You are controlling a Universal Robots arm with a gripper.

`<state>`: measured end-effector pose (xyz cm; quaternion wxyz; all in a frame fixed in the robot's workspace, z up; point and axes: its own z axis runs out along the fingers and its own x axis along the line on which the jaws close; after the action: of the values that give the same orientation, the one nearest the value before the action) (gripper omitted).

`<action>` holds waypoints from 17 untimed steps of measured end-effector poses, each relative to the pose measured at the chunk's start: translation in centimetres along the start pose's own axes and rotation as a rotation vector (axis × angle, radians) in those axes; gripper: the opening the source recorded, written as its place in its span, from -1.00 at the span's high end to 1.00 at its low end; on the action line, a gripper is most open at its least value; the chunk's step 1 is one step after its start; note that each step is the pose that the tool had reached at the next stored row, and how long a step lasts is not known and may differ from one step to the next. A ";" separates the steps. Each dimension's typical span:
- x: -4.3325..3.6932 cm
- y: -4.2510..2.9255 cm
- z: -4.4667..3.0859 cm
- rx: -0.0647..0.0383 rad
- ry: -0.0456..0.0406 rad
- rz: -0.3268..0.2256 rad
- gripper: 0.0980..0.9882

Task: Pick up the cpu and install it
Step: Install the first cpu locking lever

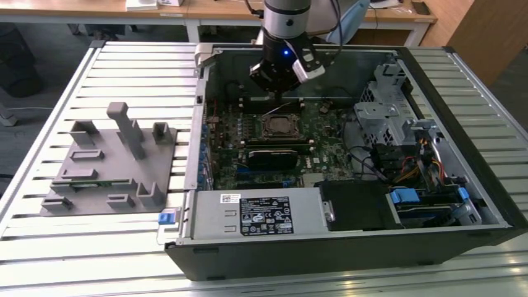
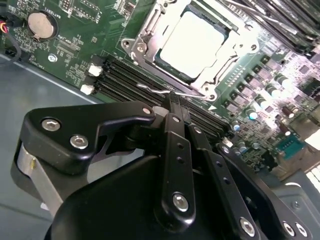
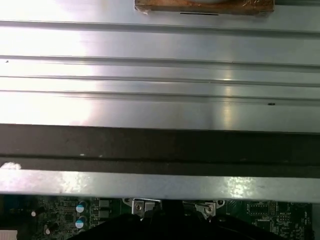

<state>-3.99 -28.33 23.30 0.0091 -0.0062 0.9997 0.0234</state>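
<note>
The cpu (image 2: 194,42), a flat square chip with a pale shiny top, lies inside the metal socket frame (image 2: 145,37) on the green motherboard (image 2: 75,45). My gripper (image 2: 176,102) hangs just beside the socket, over the memory slots, its black fingers (image 2: 172,131) drawn together with nothing seen between them. A thin wire socket lever (image 2: 152,90) runs close past the fingertips. In the exterior view my gripper (image 1: 277,91) hovers inside the open computer case, just behind the socket (image 1: 281,125).
A grey fixture plate (image 1: 107,162) with upright blocks lies on the slatted table at the exterior view's left. Inside the case sit a power supply (image 1: 256,213), a drive cage (image 1: 386,114) and cables (image 1: 417,164). The case wall (image 3: 160,187) stands close behind the gripper.
</note>
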 end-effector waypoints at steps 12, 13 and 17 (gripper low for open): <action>-1.00 0.25 0.62 0.002 0.0004 -0.005 0.95; -1.07 0.27 0.66 0.002 0.0003 -0.005 0.95; -1.38 0.35 0.88 0.002 0.0003 -0.005 0.95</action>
<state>-2.60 -27.93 22.46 0.0090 -0.0088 0.9997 0.0222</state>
